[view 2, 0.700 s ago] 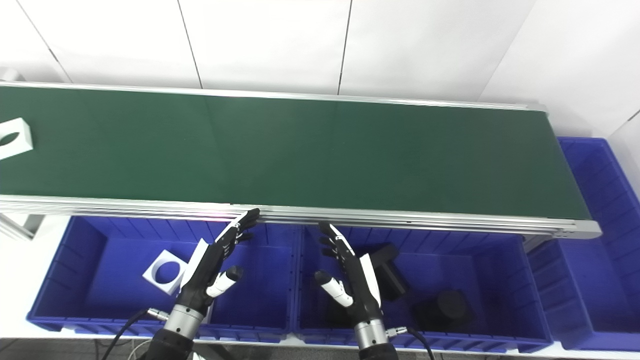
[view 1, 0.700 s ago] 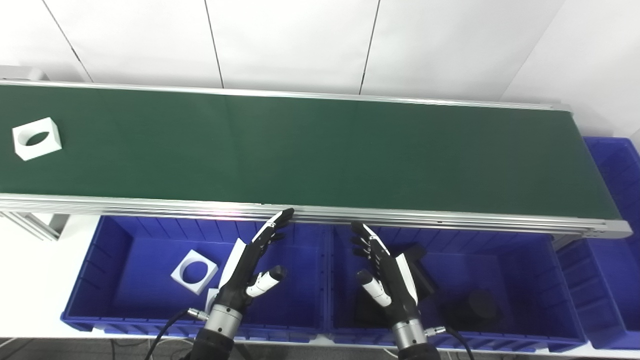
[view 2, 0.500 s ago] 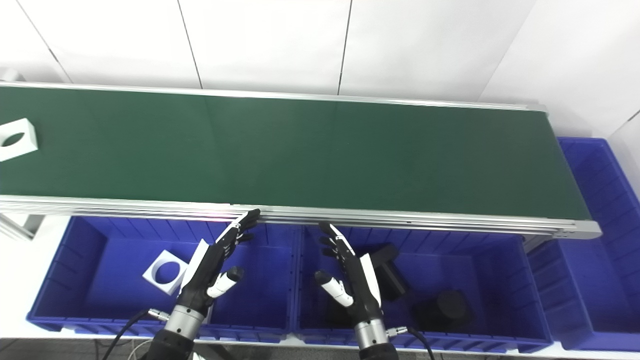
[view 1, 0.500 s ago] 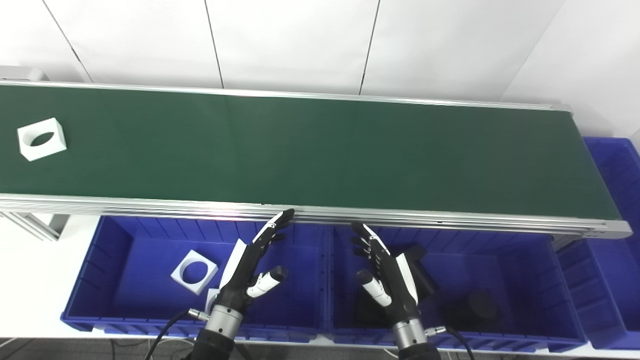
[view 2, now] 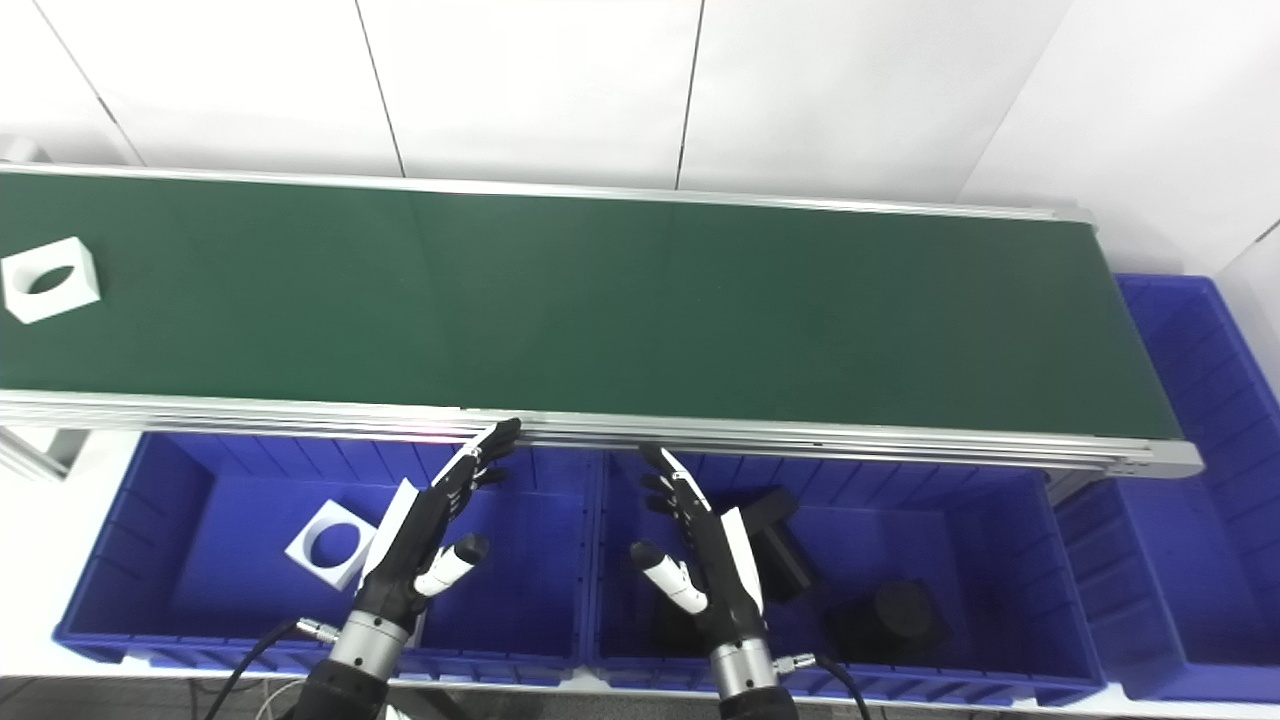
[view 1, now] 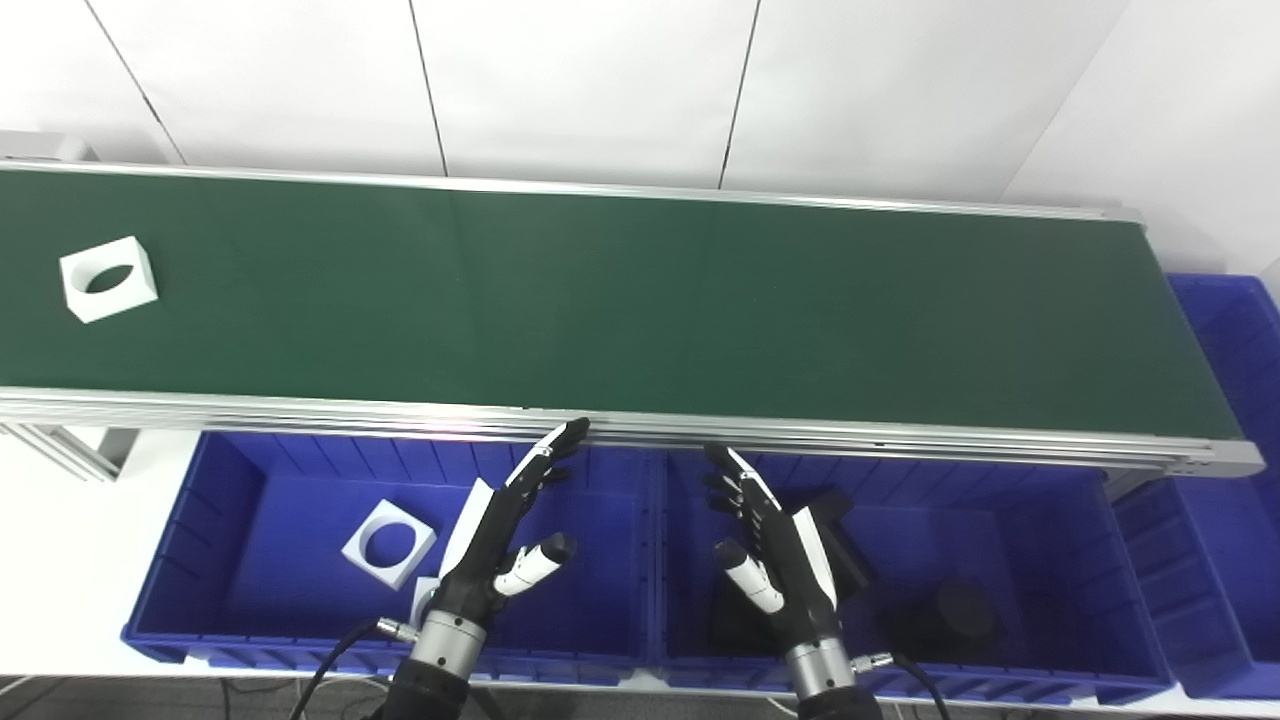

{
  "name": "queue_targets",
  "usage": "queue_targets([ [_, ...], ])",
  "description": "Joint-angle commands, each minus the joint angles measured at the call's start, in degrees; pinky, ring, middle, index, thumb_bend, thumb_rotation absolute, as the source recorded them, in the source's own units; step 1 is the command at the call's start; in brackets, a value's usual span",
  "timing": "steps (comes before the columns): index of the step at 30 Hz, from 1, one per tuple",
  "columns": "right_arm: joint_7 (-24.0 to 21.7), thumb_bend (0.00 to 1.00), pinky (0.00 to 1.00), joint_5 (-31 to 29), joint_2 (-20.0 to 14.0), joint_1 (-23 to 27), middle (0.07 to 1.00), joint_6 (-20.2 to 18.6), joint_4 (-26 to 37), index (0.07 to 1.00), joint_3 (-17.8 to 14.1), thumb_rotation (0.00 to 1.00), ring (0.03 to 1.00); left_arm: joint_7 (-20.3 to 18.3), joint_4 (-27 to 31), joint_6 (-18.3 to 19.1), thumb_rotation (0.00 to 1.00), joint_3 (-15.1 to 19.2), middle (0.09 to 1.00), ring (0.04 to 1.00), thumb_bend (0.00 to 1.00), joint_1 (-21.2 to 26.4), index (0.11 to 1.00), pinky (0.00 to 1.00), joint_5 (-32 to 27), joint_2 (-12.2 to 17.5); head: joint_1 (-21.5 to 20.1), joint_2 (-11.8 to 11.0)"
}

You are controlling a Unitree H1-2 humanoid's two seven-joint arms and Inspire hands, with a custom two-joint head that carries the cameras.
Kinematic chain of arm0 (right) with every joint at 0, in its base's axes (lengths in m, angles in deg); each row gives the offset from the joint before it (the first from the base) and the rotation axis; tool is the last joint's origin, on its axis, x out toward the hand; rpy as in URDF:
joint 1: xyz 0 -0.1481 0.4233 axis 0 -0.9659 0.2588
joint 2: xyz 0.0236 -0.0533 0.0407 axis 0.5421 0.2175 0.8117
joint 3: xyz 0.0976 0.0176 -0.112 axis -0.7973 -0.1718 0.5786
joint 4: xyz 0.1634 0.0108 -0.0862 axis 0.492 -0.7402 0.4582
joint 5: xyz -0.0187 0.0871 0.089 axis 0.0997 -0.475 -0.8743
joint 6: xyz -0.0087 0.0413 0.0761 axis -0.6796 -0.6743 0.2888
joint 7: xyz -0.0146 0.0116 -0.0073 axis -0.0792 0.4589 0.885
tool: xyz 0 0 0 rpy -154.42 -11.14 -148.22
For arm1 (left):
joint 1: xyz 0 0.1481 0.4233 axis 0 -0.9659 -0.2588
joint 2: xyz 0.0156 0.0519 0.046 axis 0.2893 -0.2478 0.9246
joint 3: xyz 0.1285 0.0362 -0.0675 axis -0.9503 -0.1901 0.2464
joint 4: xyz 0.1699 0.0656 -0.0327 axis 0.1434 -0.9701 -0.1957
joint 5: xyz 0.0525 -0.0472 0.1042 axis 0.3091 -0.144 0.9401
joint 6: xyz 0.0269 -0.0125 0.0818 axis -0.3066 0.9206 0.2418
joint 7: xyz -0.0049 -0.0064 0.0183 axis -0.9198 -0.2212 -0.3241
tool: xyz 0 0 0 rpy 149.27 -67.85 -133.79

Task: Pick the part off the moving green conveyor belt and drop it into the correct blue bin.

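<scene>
A white square part with a round hole lies on the green conveyor belt at its far left end. My left hand hovers open above the left blue bin, fingers stretched toward the belt's near rail. My right hand hovers open above the middle blue bin. Both hands hold nothing and are far from the part.
The left bin holds a white square part with a hole. Black parts lie in the middle bin. A third blue bin stands at the belt's right end. An aluminium rail runs along the belt's near edge.
The white part on the belt has travelled a little to the right. Both hands stay where they were.
</scene>
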Motion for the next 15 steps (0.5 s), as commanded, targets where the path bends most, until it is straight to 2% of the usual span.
queue_targets([
  [1,0.2,0.96,0.8,-0.3,0.1,0.6,0.912,3.1,0.9,0.892,0.1,0.93,0.858,0.2,1.1,-1.2,0.99,-0.1,0.912,0.901,0.92,0.6,0.896,0.84,0.6,-0.3,0.2,0.0],
  [15,0.5,0.96,0.79,0.2,-0.2,0.6,0.907,3.1,0.8,0.895,0.4,0.93,0.857,1.1,0.7,-1.2,1.0,-0.9,0.91,0.896,0.92,1.0,0.892,0.83,0.9,-0.2,0.7,-0.3],
])
